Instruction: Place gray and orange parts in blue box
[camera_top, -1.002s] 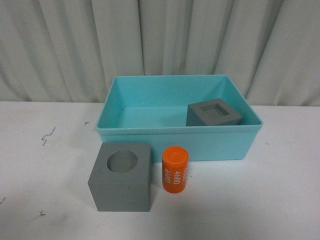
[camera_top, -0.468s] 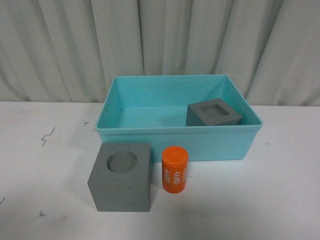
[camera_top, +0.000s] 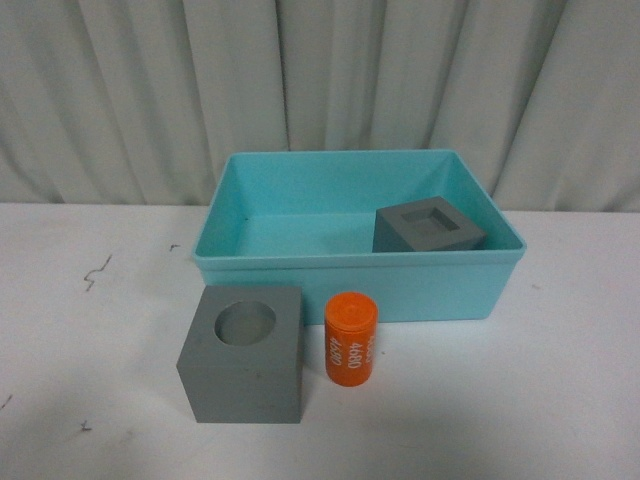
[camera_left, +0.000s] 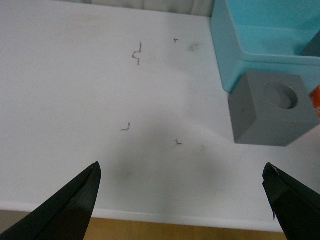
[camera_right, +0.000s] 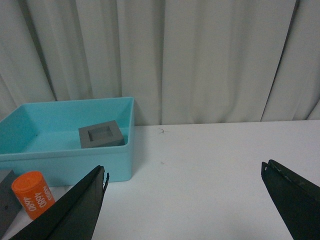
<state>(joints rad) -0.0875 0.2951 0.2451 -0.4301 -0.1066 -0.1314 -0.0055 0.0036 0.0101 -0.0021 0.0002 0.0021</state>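
The blue box (camera_top: 450, 285) stands at the back of the white table. Inside it, at its right end, sits the gray cube with the square recess (camera_top: 428, 227), which the right wrist view shows too (camera_right: 101, 135). The gray cube with the round hole (camera_top: 242, 353) rests on the table in front of the box, also in the left wrist view (camera_left: 272, 107). Beside it to the right the orange cylinder (camera_top: 351, 338) stands upright with white digits. Neither arm shows in the front view. My left gripper (camera_left: 182, 167) hovers open over bare table. My right gripper (camera_right: 182, 170) is open, right of the box (camera_right: 120, 160).
A pale curtain (camera_top: 320, 80) hangs behind the table. Small dark marks (camera_left: 136, 52) dot the white tabletop left of the box. The table's front edge (camera_left: 165, 219) runs just under my left gripper.
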